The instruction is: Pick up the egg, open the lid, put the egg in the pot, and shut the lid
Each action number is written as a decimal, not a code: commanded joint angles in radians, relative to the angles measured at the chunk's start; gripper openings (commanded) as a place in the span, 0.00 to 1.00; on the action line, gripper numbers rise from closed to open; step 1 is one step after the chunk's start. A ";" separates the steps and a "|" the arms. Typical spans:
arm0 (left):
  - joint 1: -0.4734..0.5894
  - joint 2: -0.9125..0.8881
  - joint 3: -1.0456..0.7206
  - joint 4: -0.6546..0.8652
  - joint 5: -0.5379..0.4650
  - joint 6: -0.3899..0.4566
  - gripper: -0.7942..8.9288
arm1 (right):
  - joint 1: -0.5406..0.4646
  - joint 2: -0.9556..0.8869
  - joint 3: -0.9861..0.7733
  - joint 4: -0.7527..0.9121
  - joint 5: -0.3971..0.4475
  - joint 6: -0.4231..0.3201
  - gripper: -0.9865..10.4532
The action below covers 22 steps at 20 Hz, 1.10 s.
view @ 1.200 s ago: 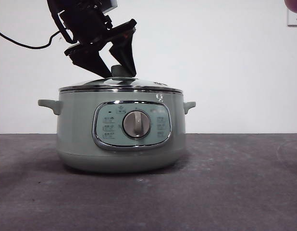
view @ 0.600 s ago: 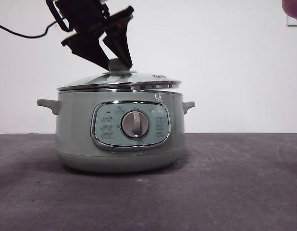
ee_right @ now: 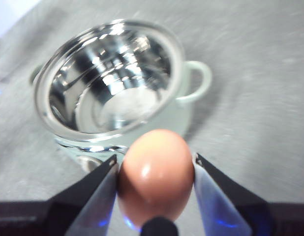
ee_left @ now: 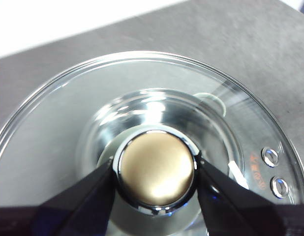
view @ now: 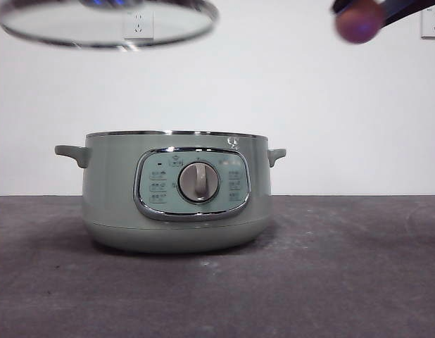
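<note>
The pale green pot (view: 177, 190) stands open on the dark table, its shiny inner bowl empty in the right wrist view (ee_right: 112, 83). My left gripper (ee_left: 156, 172) is shut on the lid's silver-capped knob (ee_left: 156, 169) and holds the lid (view: 105, 21) high above the pot's left side. My right gripper (ee_right: 154, 172) is shut on the reddish-brown egg (ee_right: 154, 172). The egg (view: 358, 21) hangs high at the upper right, above and to the right of the pot.
A white wall stands behind the table, with outlets (view: 138, 27) on it. The pot's two side handles (view: 71, 152) stick out left and right. Dark table surface (view: 344, 267) spreads in front of and beside the pot.
The left gripper lifted the lid off the pot and raised it up and to the left. The right gripper with the egg moved in from the top right corner toward the pot.
</note>
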 commanded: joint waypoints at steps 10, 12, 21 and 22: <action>0.003 -0.344 0.005 -0.313 -0.061 -0.005 0.07 | 0.140 0.660 0.481 0.058 0.007 -0.075 0.07; 0.003 -0.375 0.005 -0.350 -0.060 -0.009 0.07 | 0.158 0.758 0.534 0.075 0.009 -0.100 0.07; 0.003 -0.408 0.005 -0.399 -0.058 -0.030 0.07 | 0.212 0.985 0.559 0.214 0.110 -0.215 0.07; 0.003 -0.408 0.005 -0.400 -0.058 -0.030 0.07 | 0.216 0.999 0.559 0.217 0.112 -0.228 0.07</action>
